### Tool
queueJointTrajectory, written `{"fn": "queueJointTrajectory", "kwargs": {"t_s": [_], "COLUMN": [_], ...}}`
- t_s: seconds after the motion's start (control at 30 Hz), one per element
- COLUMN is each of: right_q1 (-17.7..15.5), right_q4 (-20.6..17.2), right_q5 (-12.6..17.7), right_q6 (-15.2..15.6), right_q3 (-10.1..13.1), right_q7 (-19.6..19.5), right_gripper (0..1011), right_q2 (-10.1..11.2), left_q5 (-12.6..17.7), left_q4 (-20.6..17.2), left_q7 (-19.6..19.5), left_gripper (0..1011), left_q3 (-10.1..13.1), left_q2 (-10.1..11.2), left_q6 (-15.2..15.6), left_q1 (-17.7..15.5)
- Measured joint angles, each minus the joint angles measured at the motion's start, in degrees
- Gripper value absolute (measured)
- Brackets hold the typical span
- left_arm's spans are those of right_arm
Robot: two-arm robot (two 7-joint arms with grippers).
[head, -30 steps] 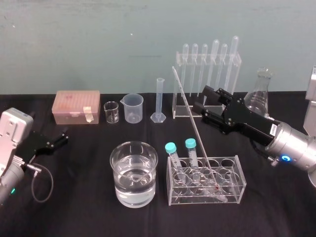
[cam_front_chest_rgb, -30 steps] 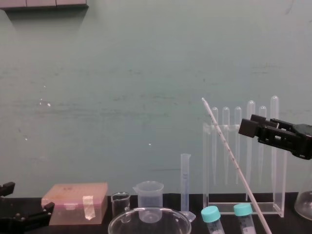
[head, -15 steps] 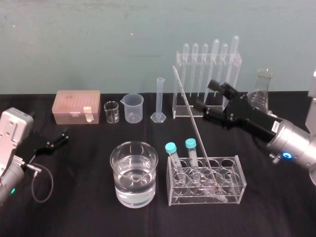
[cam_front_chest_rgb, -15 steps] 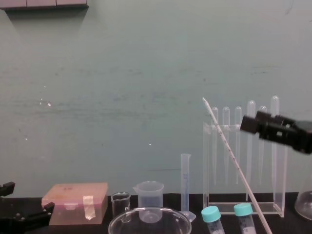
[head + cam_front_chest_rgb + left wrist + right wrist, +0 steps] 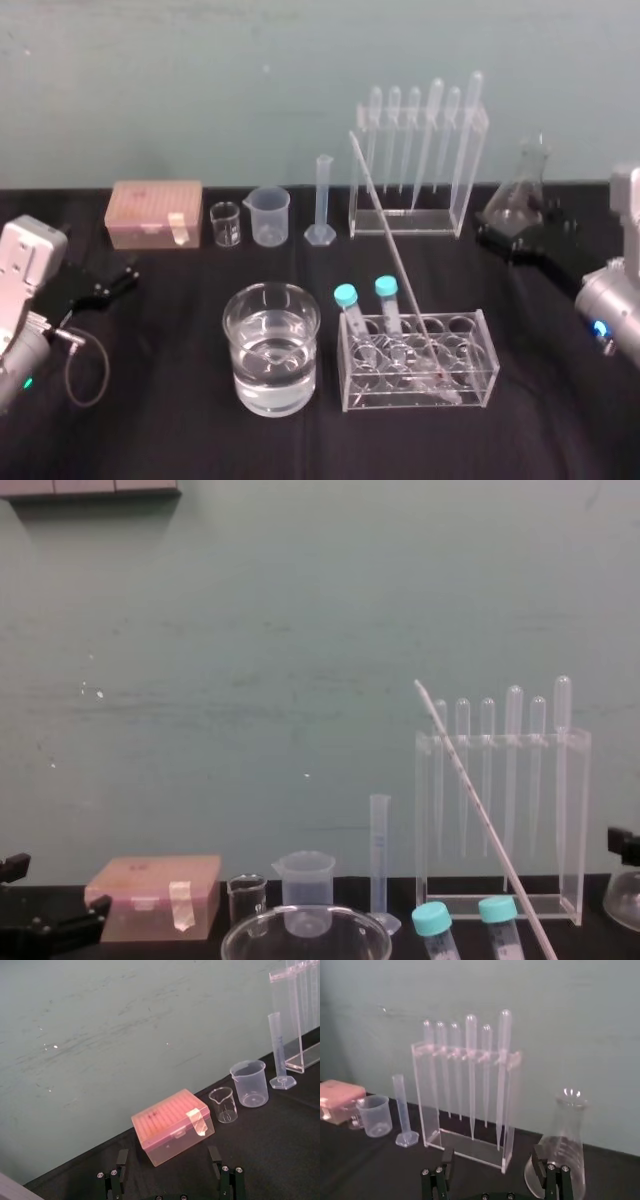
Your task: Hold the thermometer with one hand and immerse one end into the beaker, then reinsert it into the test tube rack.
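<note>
The thermometer [image 5: 392, 255] [image 5: 480, 810] leans free in the low clear test tube rack [image 5: 470, 392] at front centre, its red tip down among the holes beside two teal-capped tubes [image 5: 345, 297]. The beaker [image 5: 271, 348] [image 5: 305, 935], wide and part full of water, stands left of that rack. My right gripper [image 5: 495, 233] [image 5: 492, 1160] is open and empty, low at the right by the conical flask, well away from the thermometer. At the left edge of the table my left gripper [image 5: 112, 281] [image 5: 168, 1160] rests open and holds nothing.
A tall acrylic stand [image 5: 415, 220] [image 5: 465, 1145] with several pipettes stands at the back. Near it are a conical flask [image 5: 520, 195] [image 5: 560, 1155], a graduated cylinder [image 5: 322, 205], a small plastic beaker [image 5: 270, 218], a tiny glass beaker [image 5: 226, 227] and a pink box [image 5: 155, 215].
My right gripper has drawn back to the right and down, away from the thermometer toward the flask. The thermometer stays leaning in the low rack. The left arm has not moved.
</note>
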Motion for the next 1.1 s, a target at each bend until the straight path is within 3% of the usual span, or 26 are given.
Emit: {"fn": "queueJointTrajectory", "kwargs": {"t_s": [1.1], "right_q1": [0.8], "right_q4": [-0.2], "right_q5": [1.9], "right_q6": [-2.0], "right_q3": [0.1], "right_q7": [3.5], "right_gripper": [1003], "right_q2": [0.1], "left_q5": [0.0], "left_q4": [0.0], "left_q7": [0.0], "left_gripper": [1008], "left_q3": [0.0], "left_q2": [0.0], "left_q6": [0.0], "left_q1": [0.0]}}
